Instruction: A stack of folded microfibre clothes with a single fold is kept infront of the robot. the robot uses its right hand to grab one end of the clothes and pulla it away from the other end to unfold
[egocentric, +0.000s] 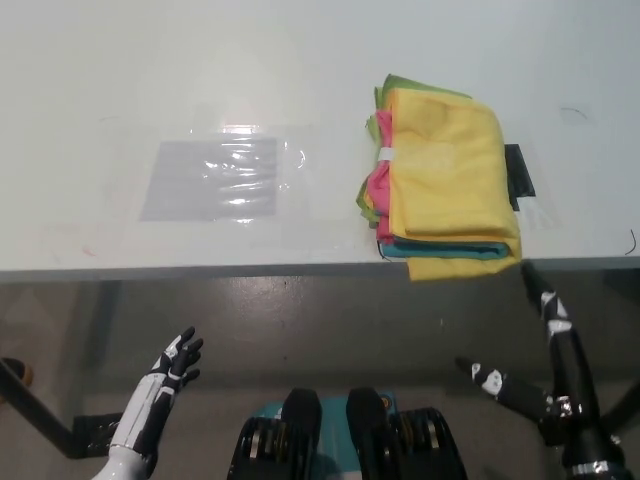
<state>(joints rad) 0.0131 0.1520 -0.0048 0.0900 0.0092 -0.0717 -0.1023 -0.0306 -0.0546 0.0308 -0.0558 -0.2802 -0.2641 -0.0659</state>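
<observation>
A stack of folded microfibre cloths (445, 185) lies at the table's front right, a yellow one on top, with pink, green and teal edges showing beneath. Its front corner hangs slightly over the table edge. My black right hand (545, 350) is below the table edge at the lower right, open, with one finger reaching up toward the stack's front right corner without touching it. My white left hand (172, 368) rests low at the lower left, open and holding nothing.
A clear plastic sheet (220, 178) is taped flat on the white table (120, 80) left of the stack. A black patch (519, 170) peeks out at the stack's right side. The table's front edge (250, 268) runs across the picture; below it is grey floor.
</observation>
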